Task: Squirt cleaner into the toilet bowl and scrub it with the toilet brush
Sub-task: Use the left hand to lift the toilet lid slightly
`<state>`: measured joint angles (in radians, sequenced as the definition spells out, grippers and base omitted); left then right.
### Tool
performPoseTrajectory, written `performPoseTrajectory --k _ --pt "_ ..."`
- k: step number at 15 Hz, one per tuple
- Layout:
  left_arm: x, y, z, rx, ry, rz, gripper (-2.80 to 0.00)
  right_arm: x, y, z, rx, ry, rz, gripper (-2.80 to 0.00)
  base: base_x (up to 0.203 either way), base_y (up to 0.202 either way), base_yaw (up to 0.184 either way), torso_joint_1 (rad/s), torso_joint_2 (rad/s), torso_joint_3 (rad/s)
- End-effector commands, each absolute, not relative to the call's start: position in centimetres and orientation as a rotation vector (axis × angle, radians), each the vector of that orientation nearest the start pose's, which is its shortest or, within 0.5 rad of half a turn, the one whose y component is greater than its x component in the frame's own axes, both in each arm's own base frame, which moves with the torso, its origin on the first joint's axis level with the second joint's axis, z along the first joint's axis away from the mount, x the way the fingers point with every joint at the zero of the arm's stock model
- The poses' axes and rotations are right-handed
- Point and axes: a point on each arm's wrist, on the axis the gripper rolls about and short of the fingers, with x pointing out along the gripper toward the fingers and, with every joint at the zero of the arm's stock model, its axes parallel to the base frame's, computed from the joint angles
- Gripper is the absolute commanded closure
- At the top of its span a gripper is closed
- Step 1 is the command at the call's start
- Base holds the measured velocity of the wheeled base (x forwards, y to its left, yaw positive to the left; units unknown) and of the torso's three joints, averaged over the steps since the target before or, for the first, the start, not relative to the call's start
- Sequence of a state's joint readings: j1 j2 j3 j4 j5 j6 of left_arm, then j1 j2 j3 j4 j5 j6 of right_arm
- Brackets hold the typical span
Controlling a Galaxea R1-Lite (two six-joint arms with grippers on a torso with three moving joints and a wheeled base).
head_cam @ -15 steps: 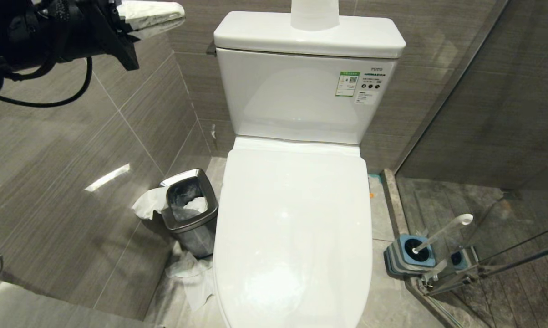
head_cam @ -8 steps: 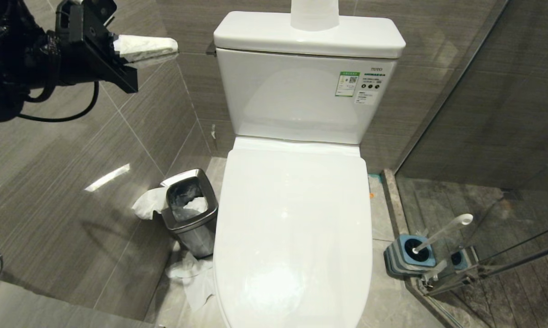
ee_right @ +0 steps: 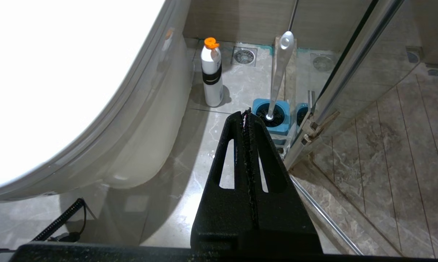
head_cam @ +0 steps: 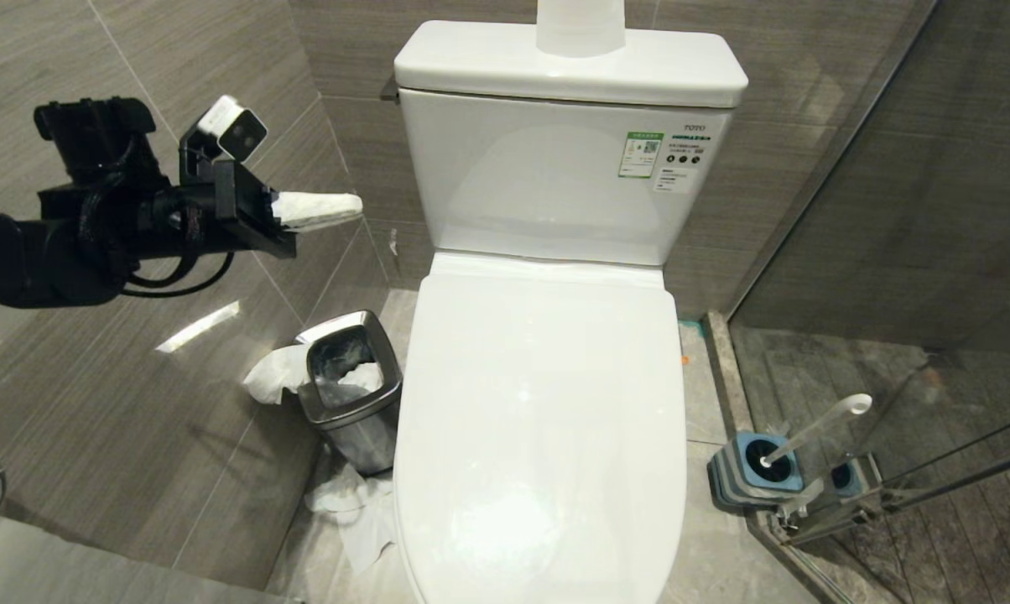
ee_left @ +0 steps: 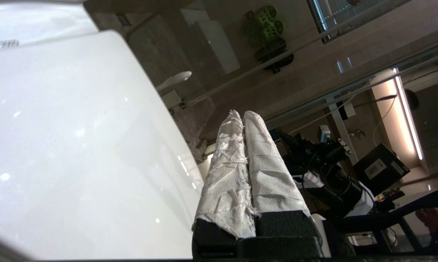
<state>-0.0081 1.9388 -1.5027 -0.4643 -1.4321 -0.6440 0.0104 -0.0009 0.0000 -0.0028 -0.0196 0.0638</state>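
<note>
A: Where does it stand?

B: Toilet lid (head_cam: 547, 403) is down, so the toilet bowl is covered. No cleaner visible on any porcelain. Left gripper (head_cam: 337, 205) is up beside the tank (head_cam: 547, 176), jaws pressed together, both fingers (ee_left: 266, 160) wrapped in white tissue, nothing pinched. Right gripper (ee_right: 246, 114) hangs low by the toilet's right side, jaws also pressed together, empty.

A: Brush?

B: Toilet brush (head_cam: 815, 428) sits in its blue-and-grey holder (head_cam: 752, 478) on the floor, right of the toilet, against the glass partition (head_cam: 933, 252). Handle leans toward the glass. A white bottle with an orange cap (ee_right: 211, 74) stands on the floor near it, possibly the cleaner.

A: Handling?

B: Likely light, stiff plastic, smooth and a bit slippery. Best hold looks like mid-to-upper handle, below the looped end (ee_right: 286, 40), gripping across the narrow section. Holder may lift along if the head sticks. Lid probably needs raising first; it's glossy, so catch it under the front edge.
</note>
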Motion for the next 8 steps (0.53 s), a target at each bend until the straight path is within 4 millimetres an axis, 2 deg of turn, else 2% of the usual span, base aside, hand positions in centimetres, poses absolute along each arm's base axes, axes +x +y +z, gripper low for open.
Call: performPoseTrajectory --k 1,4,8 --pt "39.5 -2.2 24.1 -0.564 0.509 -1.373 0.0 -2.3 -0.1 7.6 0.064 -0.002 -0.009 0.0 0.0 0.0 0.0 0.0 0.0 0.0" --pt "41.0 -2.2 21.0 -0.586 0.542 -1.361 0.0 -2.3 -0.1 7.6 0.064 -0.003 -0.009 0.0 0.0 0.0 0.0 0.0 0.0 0.0" --pt "42.3 -2.2 18.1 -0.63 0.594 -1.344 0.0 -2.3 -0.1 7.6 0.064 -0.003 -0.009 0.0 0.0 0.0 0.0 0.0 0.0 0.0"
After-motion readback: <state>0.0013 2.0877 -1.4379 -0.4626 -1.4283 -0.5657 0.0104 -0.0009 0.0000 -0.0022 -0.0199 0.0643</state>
